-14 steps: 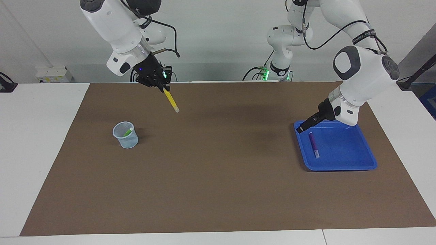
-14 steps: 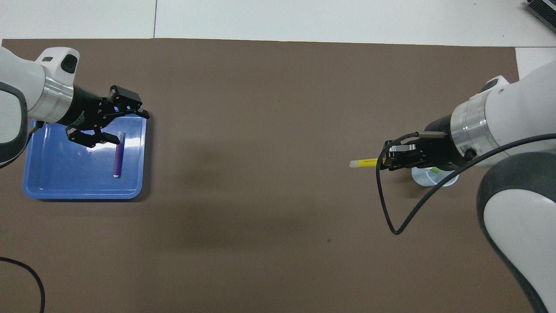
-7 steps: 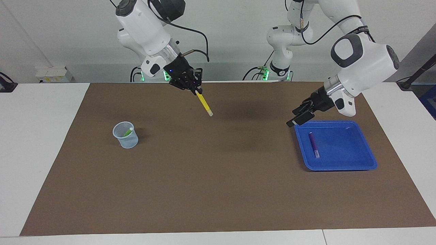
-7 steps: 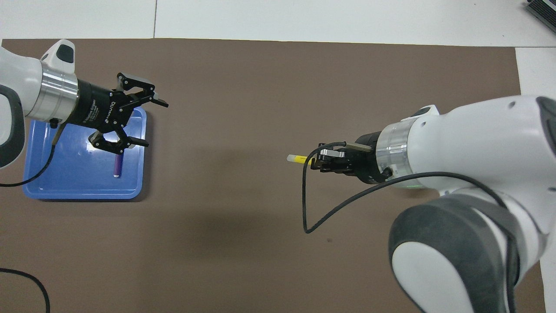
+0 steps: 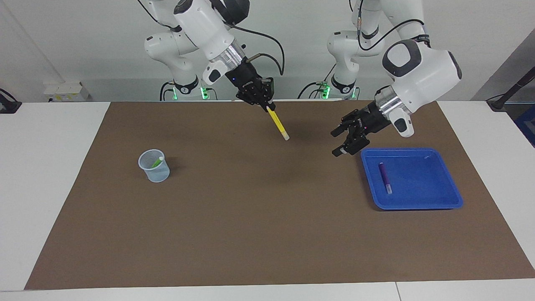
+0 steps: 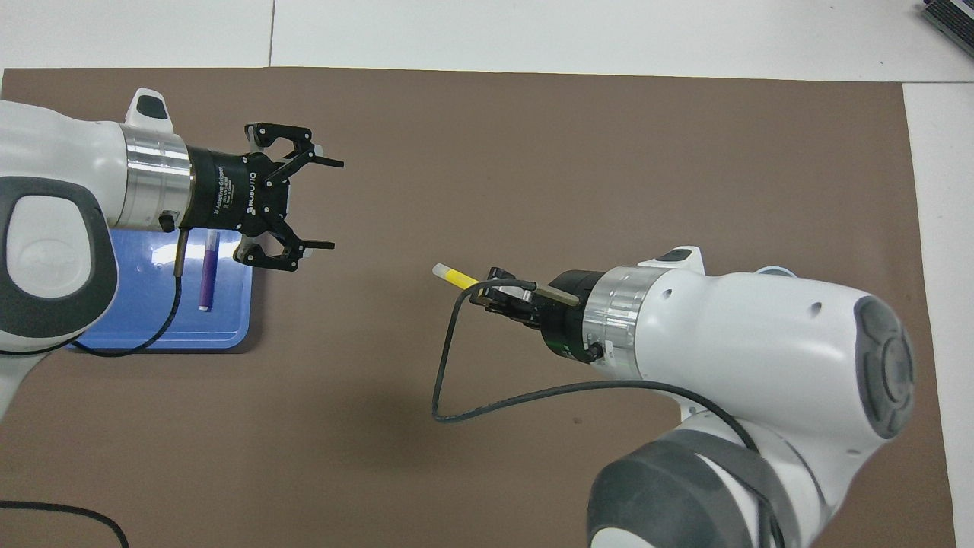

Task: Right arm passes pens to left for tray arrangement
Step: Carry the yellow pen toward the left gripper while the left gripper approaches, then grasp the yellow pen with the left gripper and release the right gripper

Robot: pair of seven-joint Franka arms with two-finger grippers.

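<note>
Facing view shows the yellow pen [image 5: 278, 123] aloft over the table's middle, pinched at its upper end by the right pincer [image 5: 265, 106]; light, stiff, slick-looking, so best taken mid-barrel. The left pincer [image 5: 342, 140], spread wide, hangs beside the tray [image 5: 422, 204], which holds a purple pen [image 5: 385, 177].

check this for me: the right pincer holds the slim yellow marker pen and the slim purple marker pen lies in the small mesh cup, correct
Not quite. The right pincer does hold the slim yellow marker pen, but the slim purple marker pen lies in the shallow blue plastic tray, as the facing view shows.
</note>
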